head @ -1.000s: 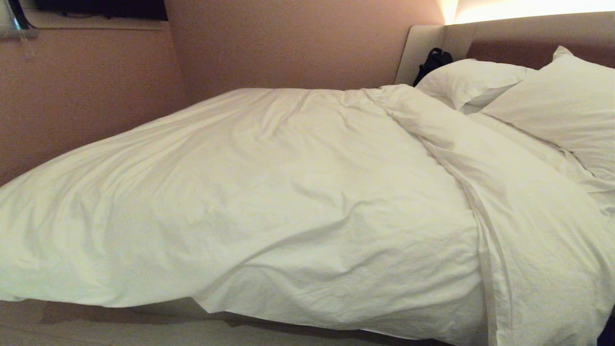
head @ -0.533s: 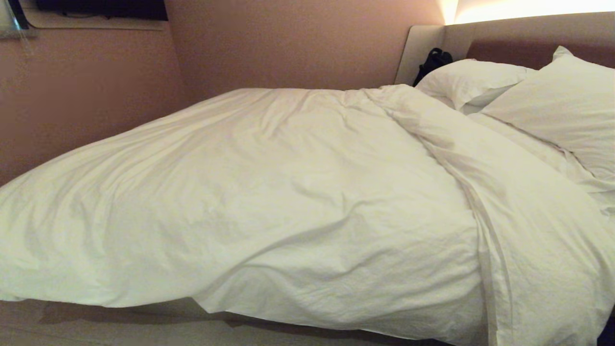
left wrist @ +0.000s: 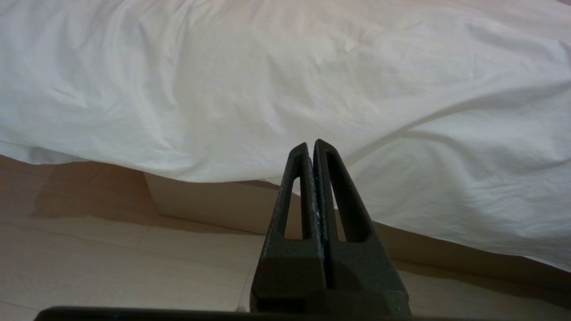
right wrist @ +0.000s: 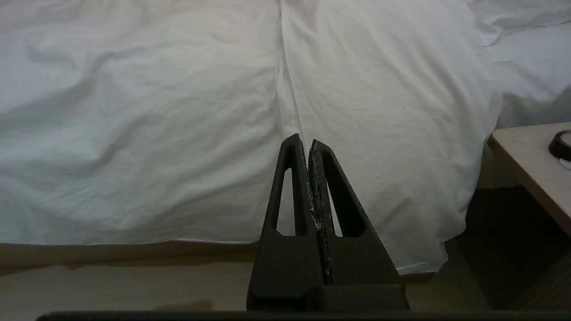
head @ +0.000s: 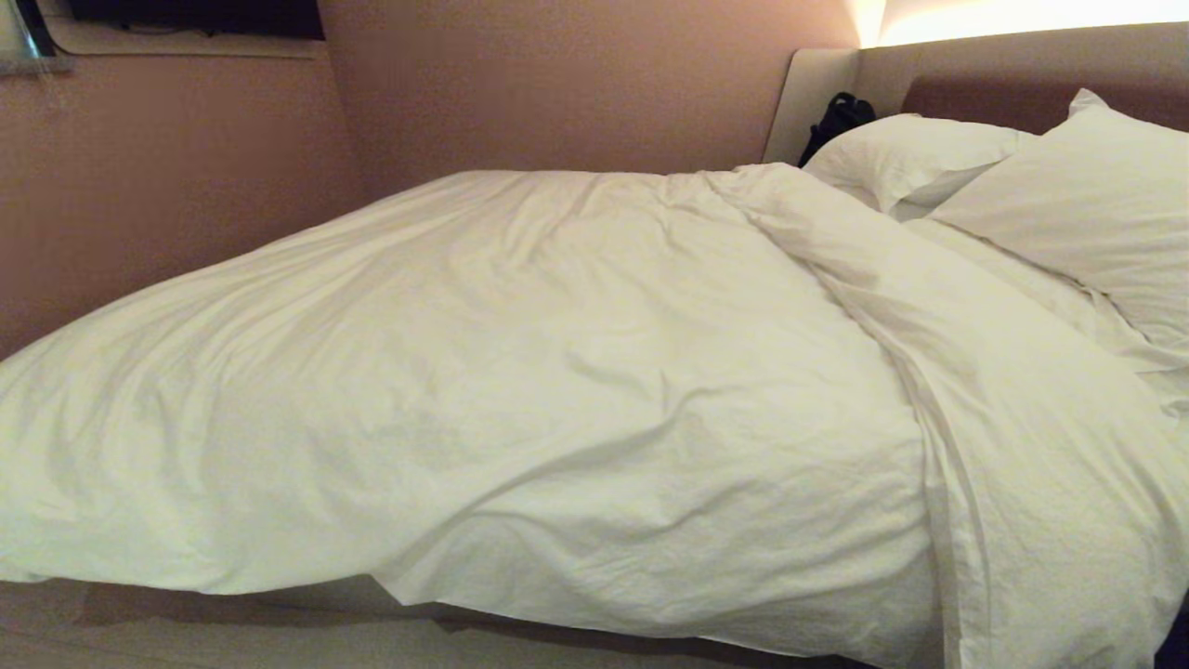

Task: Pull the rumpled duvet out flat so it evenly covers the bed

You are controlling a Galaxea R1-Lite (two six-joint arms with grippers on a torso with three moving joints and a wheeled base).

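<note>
Nothing has shifted: duvet (head: pixel 520 390) lies rumpled on bed (left wrist: pixel 214 205). Left gripper (left wrist: pixel 311 147) and right gripper (right wrist: pixel 303 143), both closed and empty, wait near its edge; next, open and grasp that edge.

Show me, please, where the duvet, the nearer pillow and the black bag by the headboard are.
duvet (head: pixel 557 372), head view, middle of its wrinkled top.
nearer pillow (head: pixel 1087 204), head view, centre of its face.
black bag (head: pixel 839 116), head view, its body.

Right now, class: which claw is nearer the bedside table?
Right. The right claw points at the duvet beside the bedside table; the left claw faces the duvet's hanging edge, no table in view.
</note>
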